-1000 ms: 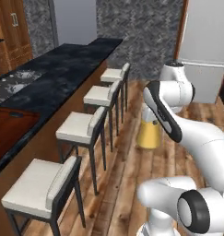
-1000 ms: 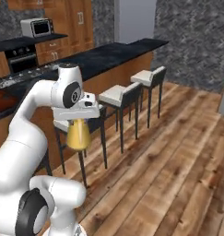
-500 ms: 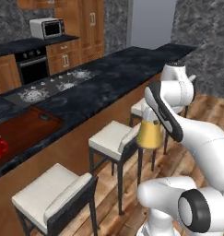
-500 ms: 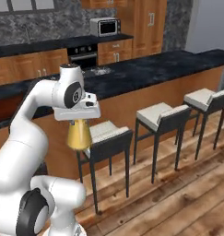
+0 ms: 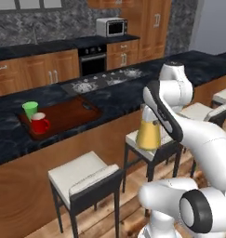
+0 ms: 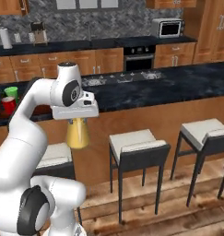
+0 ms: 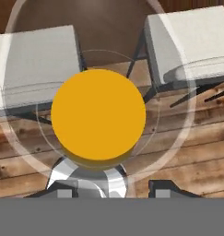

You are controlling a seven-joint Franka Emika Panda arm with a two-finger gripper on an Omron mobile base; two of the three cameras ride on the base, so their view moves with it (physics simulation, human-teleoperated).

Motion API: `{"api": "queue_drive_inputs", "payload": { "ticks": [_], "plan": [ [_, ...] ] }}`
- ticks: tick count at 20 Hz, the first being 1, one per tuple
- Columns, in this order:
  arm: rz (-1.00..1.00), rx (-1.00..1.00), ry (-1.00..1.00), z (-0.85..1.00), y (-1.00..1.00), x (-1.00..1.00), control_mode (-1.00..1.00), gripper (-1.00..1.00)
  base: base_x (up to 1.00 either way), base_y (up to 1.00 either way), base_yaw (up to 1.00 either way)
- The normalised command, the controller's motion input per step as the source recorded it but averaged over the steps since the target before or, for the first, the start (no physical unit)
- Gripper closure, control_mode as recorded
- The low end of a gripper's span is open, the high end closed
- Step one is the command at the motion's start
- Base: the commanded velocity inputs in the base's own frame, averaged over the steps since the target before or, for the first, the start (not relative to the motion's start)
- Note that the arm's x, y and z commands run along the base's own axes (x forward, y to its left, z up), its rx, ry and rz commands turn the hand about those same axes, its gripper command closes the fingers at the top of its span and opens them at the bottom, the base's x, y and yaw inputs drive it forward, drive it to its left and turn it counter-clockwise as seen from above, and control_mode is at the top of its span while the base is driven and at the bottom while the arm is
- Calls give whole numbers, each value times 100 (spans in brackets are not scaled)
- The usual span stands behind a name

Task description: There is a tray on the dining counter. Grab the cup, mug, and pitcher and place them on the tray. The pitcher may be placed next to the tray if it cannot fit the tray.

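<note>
The pitcher (image 5: 148, 132) is being gripped upright by the hand (image 6: 77, 119) at frame centre, keeping it level; cup (image 5: 30, 109) and mug (image 5: 40, 123) are sitting on the tray (image 5: 72, 113), left.

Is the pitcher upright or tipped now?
Upright: the pitcher hangs straight under the hand, its yellow-orange body lowest.

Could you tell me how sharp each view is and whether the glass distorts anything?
Left base view: soft, red handled mug blurry-edged. Right base view: equally soft, even lighting. Hand view: clear glass pitcher with yellow-orange fill veils the white stool seats behind pale rings.
</note>
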Motion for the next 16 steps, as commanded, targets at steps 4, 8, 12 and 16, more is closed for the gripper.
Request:
{"api": "queue_drive_inputs", "payload": {
  "ticks": [4, 8, 12, 16],
  "plan": [
    [0, 0, 0, 0, 0, 0, 100, 100, 37, 17, 46],
    [0, 0, 0, 0, 0, 0, 100, 100, 57, 8, 42],
    [0, 0, 0, 0, 0, 0, 100, 100, 57, 5, 37],
    [0, 0, 0, 0, 0, 0, 100, 100, 30, 1, 32]
  ]
}}
